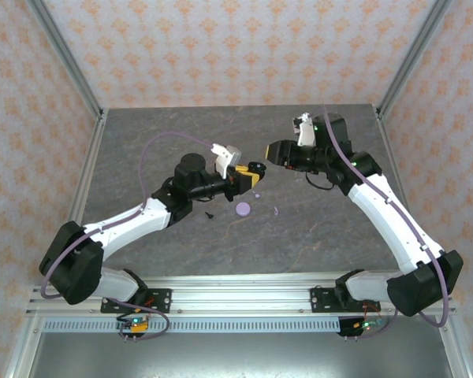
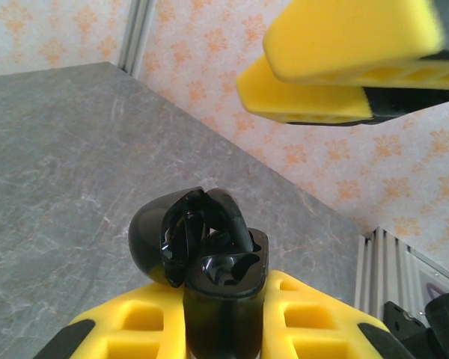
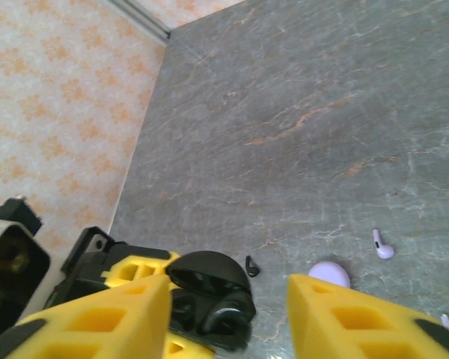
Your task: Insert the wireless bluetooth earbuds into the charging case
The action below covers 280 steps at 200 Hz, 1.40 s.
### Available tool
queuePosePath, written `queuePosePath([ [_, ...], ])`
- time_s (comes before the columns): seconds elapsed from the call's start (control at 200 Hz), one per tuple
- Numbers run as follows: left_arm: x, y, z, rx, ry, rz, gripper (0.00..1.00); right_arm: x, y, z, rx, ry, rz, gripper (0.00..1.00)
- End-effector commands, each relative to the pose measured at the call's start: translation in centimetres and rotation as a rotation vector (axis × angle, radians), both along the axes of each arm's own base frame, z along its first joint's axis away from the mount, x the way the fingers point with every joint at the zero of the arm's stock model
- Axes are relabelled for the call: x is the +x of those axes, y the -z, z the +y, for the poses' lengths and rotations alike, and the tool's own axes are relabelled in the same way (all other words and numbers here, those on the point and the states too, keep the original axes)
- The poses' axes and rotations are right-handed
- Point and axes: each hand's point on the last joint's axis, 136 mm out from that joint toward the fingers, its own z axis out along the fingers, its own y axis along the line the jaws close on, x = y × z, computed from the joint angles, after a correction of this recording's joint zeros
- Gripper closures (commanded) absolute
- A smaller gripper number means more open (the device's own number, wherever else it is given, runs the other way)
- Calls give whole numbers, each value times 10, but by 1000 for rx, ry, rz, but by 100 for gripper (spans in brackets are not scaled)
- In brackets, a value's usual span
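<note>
My left gripper (image 1: 251,175) is shut on the black charging case (image 1: 255,167) and holds it above the table with its lid open. In the left wrist view the case (image 2: 221,262) stands between the yellow fingers (image 2: 127,325); its glossy sockets are too dark to tell what is in them. My right gripper (image 1: 273,151) hovers open just right of the case, its fingers (image 2: 344,45) above it. Between the right gripper's (image 3: 228,290) spread fingers I see the case (image 3: 209,295). On the table lie a black earbud (image 3: 251,265) and two lavender earbuds (image 3: 383,245).
A lavender round case (image 1: 243,209) lies on the grey table (image 1: 315,236) below the grippers, with the lavender earbuds (image 1: 276,210) to its right and the black earbud (image 1: 210,214) to its left. Patterned walls and metal posts (image 1: 71,63) enclose the table.
</note>
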Motion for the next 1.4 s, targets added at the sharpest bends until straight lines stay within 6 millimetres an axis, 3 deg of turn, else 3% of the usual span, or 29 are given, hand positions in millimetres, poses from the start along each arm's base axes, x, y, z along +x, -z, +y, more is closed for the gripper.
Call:
queuePosePath([
  [0.0, 1, -24, 6, -5, -39, -82, 90, -4, -10, -10, -31, 46, -18, 65],
  [0.105, -1, -28, 6, -10, -32, -94, 90, -6, -2, -12, -49, 44, 9, 78],
  [0.28, -6, -33, 4, -25, -2, -103, 90, -11, 8, -2, -34, -14, 55, 85],
  [0.776, -10, -40, 1, -59, 30, -117, 90, -12, 18, 9, -4, -67, 104, 85],
  [1.396, -13, -35, -6, -54, 65, -101, 90, -15, 14, 25, 19, -124, 102, 84],
])
